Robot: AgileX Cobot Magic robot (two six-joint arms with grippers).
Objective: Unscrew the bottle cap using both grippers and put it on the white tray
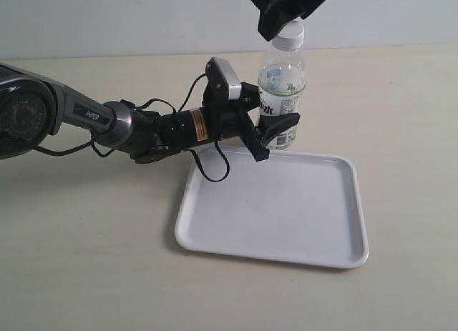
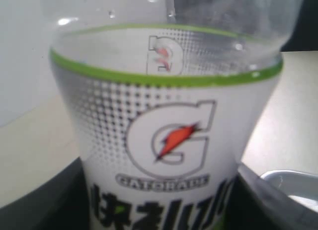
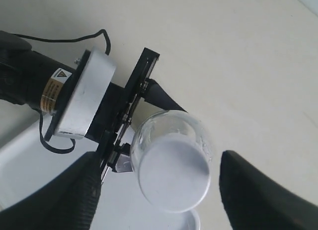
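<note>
Across the beige worktop (image 1: 86, 274), a white tray (image 1: 215, 227) lies flat toward the exterior view's 5 o'clock. Just past the tray's 12 o'clock rim the bottle (image 1: 281, 81) stands upright. The left tool (image 1: 278, 136), reaching in from 9 o'clock, pinches its lower body. Over the neck hangs the right tool (image 3: 160, 158), fingers spread with gaps either side of the cap (image 1: 290, 32), which sits on the bottle.
</note>
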